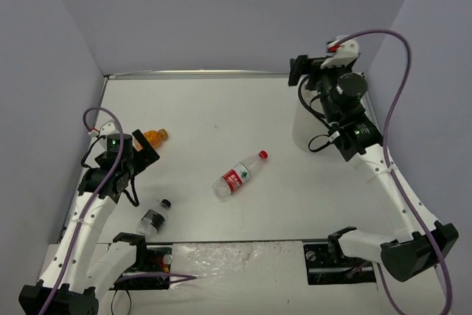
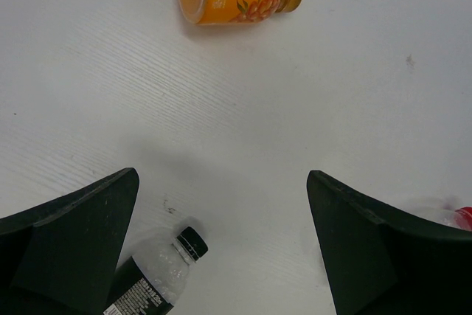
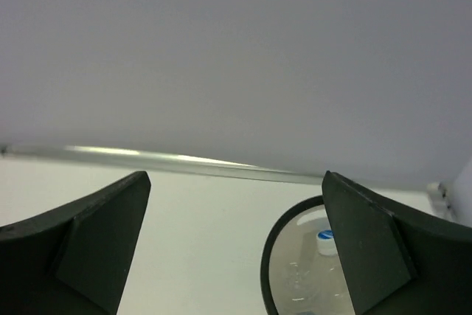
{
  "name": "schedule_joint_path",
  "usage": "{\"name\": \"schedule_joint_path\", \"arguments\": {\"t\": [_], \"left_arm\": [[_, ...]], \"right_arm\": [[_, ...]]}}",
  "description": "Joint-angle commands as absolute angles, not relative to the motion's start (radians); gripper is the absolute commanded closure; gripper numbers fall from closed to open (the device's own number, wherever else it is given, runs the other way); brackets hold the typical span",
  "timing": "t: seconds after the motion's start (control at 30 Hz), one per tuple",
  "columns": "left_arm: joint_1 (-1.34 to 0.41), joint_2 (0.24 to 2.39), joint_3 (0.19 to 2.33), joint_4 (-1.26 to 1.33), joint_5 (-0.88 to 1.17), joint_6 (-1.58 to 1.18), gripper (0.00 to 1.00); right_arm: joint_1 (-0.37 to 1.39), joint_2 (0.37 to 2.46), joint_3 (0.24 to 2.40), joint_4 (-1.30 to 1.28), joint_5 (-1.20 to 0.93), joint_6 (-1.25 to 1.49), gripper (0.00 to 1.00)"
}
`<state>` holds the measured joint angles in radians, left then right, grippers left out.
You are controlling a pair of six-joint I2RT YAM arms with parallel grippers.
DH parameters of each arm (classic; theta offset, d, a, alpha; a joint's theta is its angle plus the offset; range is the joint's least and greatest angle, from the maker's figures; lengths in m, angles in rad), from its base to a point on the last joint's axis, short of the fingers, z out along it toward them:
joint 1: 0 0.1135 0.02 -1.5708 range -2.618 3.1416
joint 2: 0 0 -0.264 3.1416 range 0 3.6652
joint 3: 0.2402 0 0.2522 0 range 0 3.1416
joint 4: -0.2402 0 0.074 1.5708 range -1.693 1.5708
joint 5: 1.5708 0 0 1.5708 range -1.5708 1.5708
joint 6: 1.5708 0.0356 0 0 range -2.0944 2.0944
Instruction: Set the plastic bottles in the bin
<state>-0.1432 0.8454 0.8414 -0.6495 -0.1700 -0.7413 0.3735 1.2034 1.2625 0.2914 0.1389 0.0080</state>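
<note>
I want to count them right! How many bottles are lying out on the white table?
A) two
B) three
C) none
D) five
B: the top view shows just three lying on the table: the orange bottle, the red-labelled bottle and the short black-capped bottle.

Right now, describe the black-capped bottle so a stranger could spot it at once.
On the white table, look at the near left corner, beside the left arm. A short clear bottle lies there. Only it has a black cap; the orange bottle lies farther back, the red-capped bottle mid-table.
</note>
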Motion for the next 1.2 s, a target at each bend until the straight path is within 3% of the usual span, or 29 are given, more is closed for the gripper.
{"name": "schedule_joint_path", "arguments": {"t": [0.0, 0.17, 0.53, 1.07, 1.17], "left_arm": [[-0.149, 0.827, 0.857, -0.617, -0.132, -0.743, 0.03], [-0.150, 0.812, 0.830, -0.611, -0.078, -0.742, 0.03], [-0.150, 0.789, 0.842, -0.637, -0.122, -0.744, 0.03], [-0.150, 0.806, 0.848, -0.641, -0.149, -0.744, 0.03], [-0.150, 0.806, 0.849, -0.646, -0.152, -0.745, 0.03]], "right_arm": [[0.640, 1.169, 1.198, 0.067, -0.204, -0.589, 0.00], [0.707, 1.359, 1.317, -0.447, -0.498, -1.130, 0.00], [0.807, 1.596, 1.318, -0.461, -0.559, -1.217, 0.00], [0.871, 1.984, 1.432, -0.424, -0.521, -0.997, 0.00], [0.882, 1.998, 1.428, -0.392, -0.488, -0.962, 0.07]]}}
